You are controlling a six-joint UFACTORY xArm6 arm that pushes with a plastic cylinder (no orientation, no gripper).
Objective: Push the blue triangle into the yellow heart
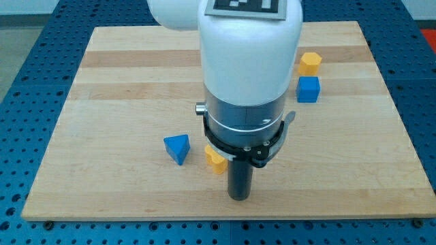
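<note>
The blue triangle [177,148] lies on the wooden board [122,88] left of centre, near the view's bottom. Just to its right, a small gap apart, a yellow block [215,160] shows partly from behind my arm; its shape is partly hidden, so I cannot confirm it is the heart. My tip [239,197] is the lower end of the dark rod, just right of and below the yellow block, close to the board's bottom edge. The tip is on the far side of the yellow block from the blue triangle.
A yellow block [309,63] and a blue cube [308,89] sit close together at the view's upper right. My large white arm body [248,61] hides the middle of the board. Blue perforated table surrounds the board.
</note>
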